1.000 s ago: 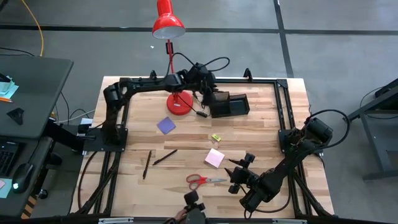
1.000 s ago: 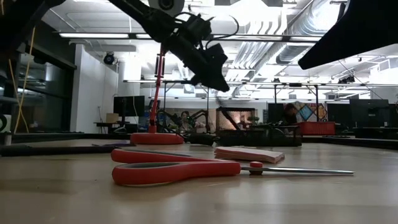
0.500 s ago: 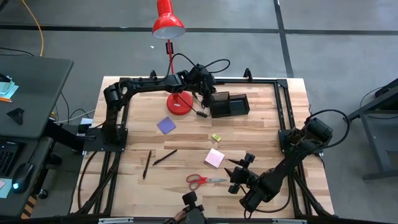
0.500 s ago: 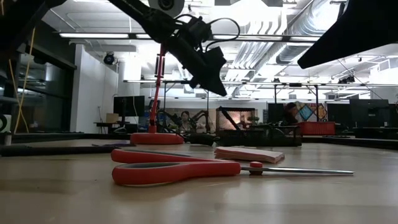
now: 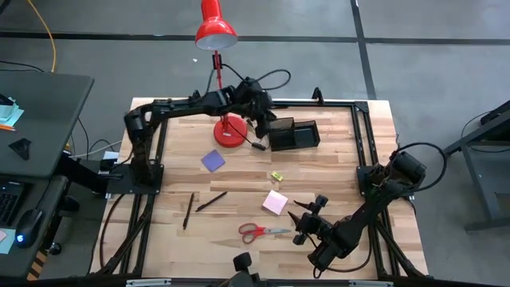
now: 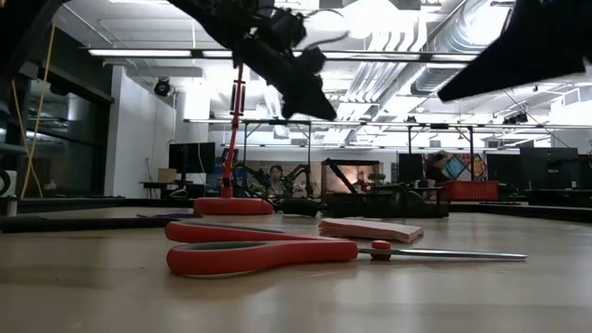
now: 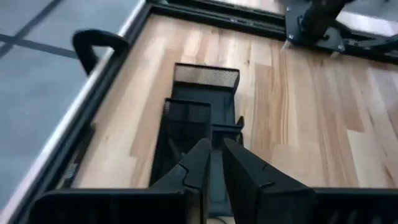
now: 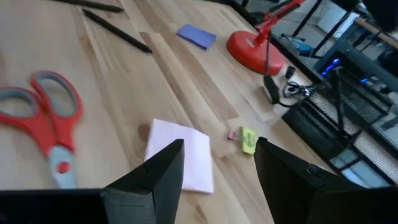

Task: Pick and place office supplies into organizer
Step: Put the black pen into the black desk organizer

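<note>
The black organizer [image 5: 293, 134] stands at the table's far middle. My left gripper [image 7: 216, 149] hangs shut above its left end, with nothing between its fingers; the low view also shows this gripper [image 6: 319, 106], high over the table. Near the front right, my right gripper [image 8: 217, 149] is open. Its fingers stand apart above the pink note pad [image 8: 186, 158], touching nothing. Lying flat on the table are red-handled scissors [image 5: 261, 231], a yellow piece [image 5: 276, 176], a purple-blue pad [image 5: 213, 160] and two dark pens [image 5: 188, 210], [image 5: 211, 201].
A red desk lamp's round base [image 5: 229, 133] stands just left of the organizer, and its head reaches beyond the far edge. A black piece on its cord [image 5: 256, 146] lies beside the base. Black frame rails [image 5: 362, 151] run along the table's edges.
My left gripper has risen higher above the organizer's left end and drawn back a little toward the table's left. The things on the table lie as before.
</note>
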Controlling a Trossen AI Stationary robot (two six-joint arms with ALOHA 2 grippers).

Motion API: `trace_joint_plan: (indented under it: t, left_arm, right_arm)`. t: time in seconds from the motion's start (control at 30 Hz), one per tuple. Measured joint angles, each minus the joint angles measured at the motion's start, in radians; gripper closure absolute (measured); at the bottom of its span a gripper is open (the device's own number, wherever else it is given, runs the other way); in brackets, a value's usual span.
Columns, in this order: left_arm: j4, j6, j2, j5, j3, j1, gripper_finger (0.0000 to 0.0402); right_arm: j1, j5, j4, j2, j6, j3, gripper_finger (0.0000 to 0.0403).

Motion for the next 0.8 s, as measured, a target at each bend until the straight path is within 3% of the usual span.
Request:
trace_joint_plan:
  t: [0.13, 0.3, 0.57, 0.7, 0.8]
  left_arm:
    - [0.156, -0.069, -0.096, 0.046, -0.109, -0.008, 0.0369]
    - [0.438, -0.146, -0.247, 0.071, -0.354, -0.055, 0.0369]
    - [0.774, -0.176, -0.444, 0.059, -0.725, -0.182, 0.0369]
    - [0.903, -0.176, -0.495, 0.019, -0.842, -0.27, 0.0369]
    - [0.968, -0.185, -0.496, 0.003, -0.896, -0.342, 0.0369]
  right_arm:
    - [-0.001, 0.021, 0.073, 0.001, 0.02, -0.074, 0.0215]
    - [-0.001, 0.089, 0.152, 0.001, 0.011, -0.127, 0.0215]
    - [-0.001, 0.15, 0.155, 0.001, -0.118, -0.086, 0.0215]
    - [-0.004, 0.288, 0.147, -0.022, -0.245, -0.046, 0.0215]
    - [-0.026, 0.306, 0.096, -0.074, -0.261, -0.028, 0.0215]
